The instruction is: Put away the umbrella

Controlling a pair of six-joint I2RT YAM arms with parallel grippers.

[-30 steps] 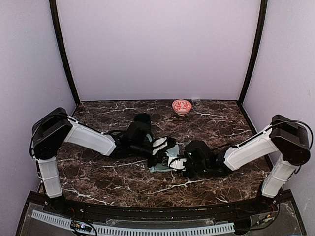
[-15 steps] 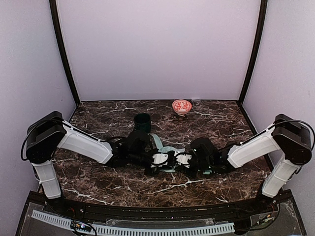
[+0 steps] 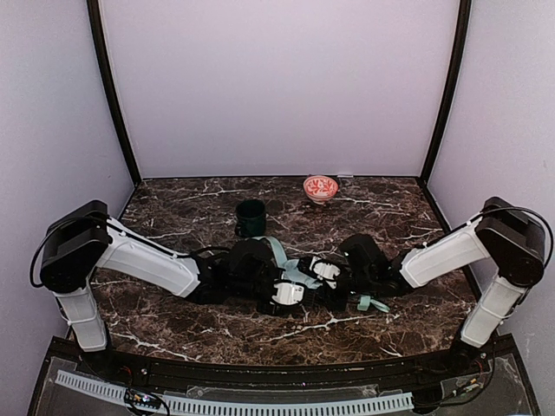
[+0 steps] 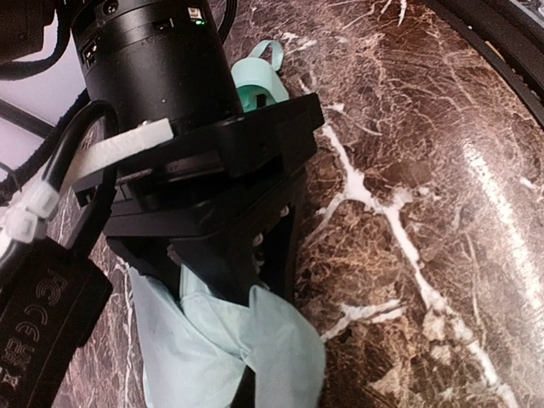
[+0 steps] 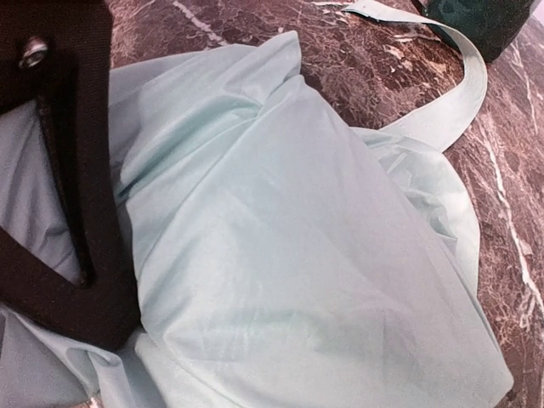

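Now, umbrella (image 3: pixel 293 270): it lies crumpled at the middle of the table (image 3: pixel 165 316), between the two arms. The pale mint-green fabric is loosely bunched.
Band (image 3: pixel 274 251): a flat mint-green band curves out of the fabric toward the mug and lies on the table.
Loop (image 3: pixel 373 303): a small mint-green piece on the table, just beside the right arm on its near side.
Left pincer (image 3: pixel 289 292): it is low at the near-left edge of the fabric. I cannot tell if it is clenched or released.
Right pincer (image 3: pixel 323 272): it is low at the right side of the fabric. In its wrist view one black finger shows, with fabric seen through its triangular opening; the pincer is clenched on the umbrella.
Mug (image 3: pixel 251 217): dark green, upright, behind the umbrella and apart from it.
Bowl (image 3: pixel 320 187): small, red-patterned, near the back edge of the table.
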